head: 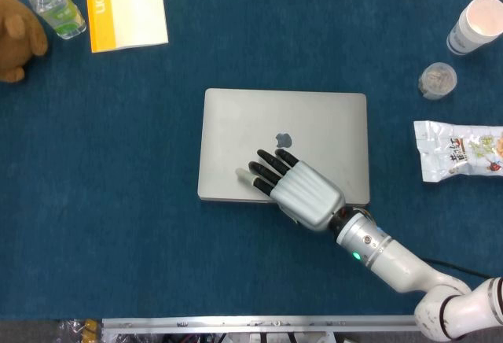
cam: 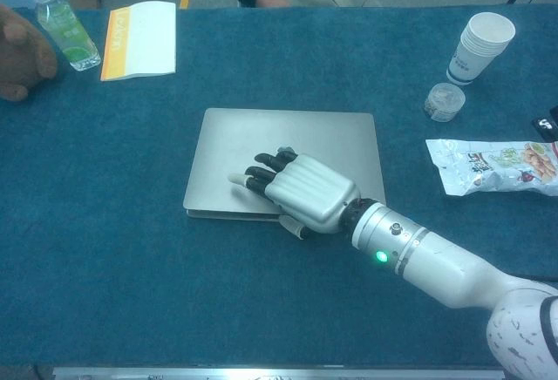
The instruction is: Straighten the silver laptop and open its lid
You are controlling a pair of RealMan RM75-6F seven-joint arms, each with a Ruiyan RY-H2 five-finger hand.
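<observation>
The flat silver laptop with a dark apple mark (head: pixel 283 145) lies in the middle of the blue cloth worktop (head: pixel 118 201). Its lid is shut. In the chest view its near edge looks a tiny bit lifted from the base, but I cannot tell for sure.

The robot's right hand, grey and black (head: pixel 295 187), rests palm down on the near part of the lid. Its fingers (head: pixel 263 171) are stretched out flat and a little apart. They press on the lid but do not grip anything. A flat hand like this is good for sliding and turning the laptop, because it pushes down and drags it along the cloth. The thumb hangs at the near edge, which is likely the spot to lift the lid from.

The laptop's edges look close to lined up with the worktop's edges, so the straightening seems almost done. The opening is not yet done.

The left hand is not in either view.

The other things sit well apart, so they are out of the way: a yellow and white book (head: pixel 126 5), a clear plastic bottle with a green label (head: pixel 55 6) and a brown plush toy (head: pixel 16 40) at the far left, and white paper cups (head: pixel 475 24), a small round clear tub and a white snack bag (head: pixel 460 150) at the right.
</observation>
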